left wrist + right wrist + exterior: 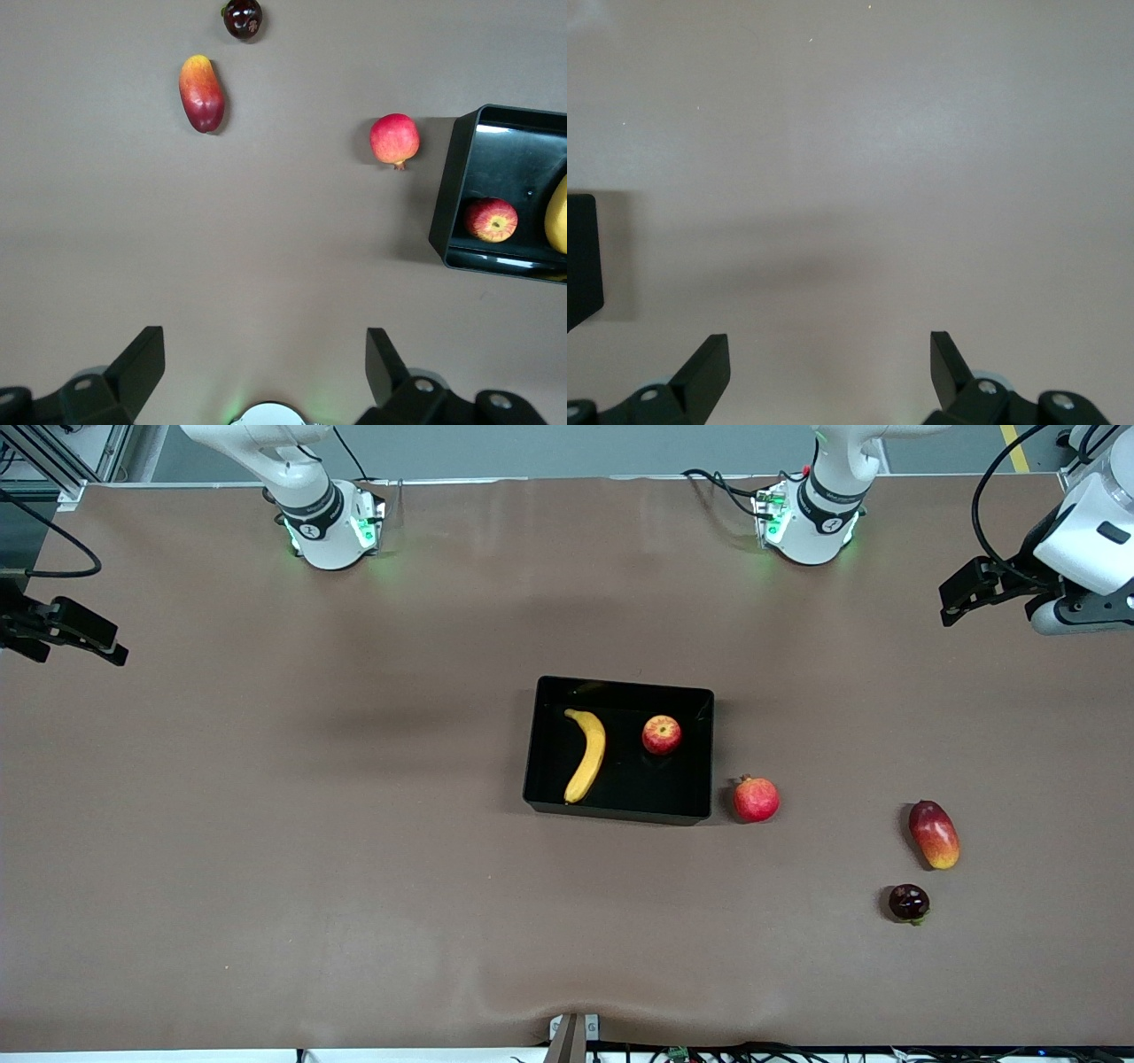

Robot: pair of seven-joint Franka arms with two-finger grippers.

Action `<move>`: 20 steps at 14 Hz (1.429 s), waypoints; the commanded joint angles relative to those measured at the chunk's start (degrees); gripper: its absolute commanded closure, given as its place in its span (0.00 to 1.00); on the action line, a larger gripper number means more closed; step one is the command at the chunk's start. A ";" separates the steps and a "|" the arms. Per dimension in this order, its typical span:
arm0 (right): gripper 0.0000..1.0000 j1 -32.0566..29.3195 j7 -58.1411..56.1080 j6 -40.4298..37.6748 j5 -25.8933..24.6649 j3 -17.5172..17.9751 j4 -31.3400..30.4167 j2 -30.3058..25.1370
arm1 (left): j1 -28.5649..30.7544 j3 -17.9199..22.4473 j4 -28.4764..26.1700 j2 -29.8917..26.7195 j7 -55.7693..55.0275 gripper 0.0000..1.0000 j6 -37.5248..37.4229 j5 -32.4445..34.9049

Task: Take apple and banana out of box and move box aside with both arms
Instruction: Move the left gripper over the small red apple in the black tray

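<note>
The black box lies at the table's middle. The yellow banana and the red apple lie in it, apart from each other. My left gripper is open and empty, up over the left arm's end of the table. In the left wrist view its gripper is over bare table, with the box, the apple and an end of the banana at the edge. My right gripper is open and empty over the right arm's end. Its wrist view shows a box corner.
A red pomegranate sits on the table just beside the box, toward the left arm's end. A red-yellow mango and a small dark fruit lie farther toward that end, nearer the front camera. All three show in the left wrist view.
</note>
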 commanded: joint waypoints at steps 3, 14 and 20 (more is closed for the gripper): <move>0.00 0.21 0.41 -0.68 -0.67 0.12 1.07 0.48 | 0.26 0.04 1.76 1.01 0.80 0.00 -1.36 -0.93; 0.00 0.21 0.41 -0.68 -0.67 0.12 1.07 0.48 | -0.79 -8.81 2.38 8.04 -16.04 0.00 -0.83 -0.85; 0.00 0.30 0.41 -0.68 -0.67 0.12 1.07 0.48 | -1.93 -18.85 2.03 18.75 -34.68 0.00 9.43 -0.15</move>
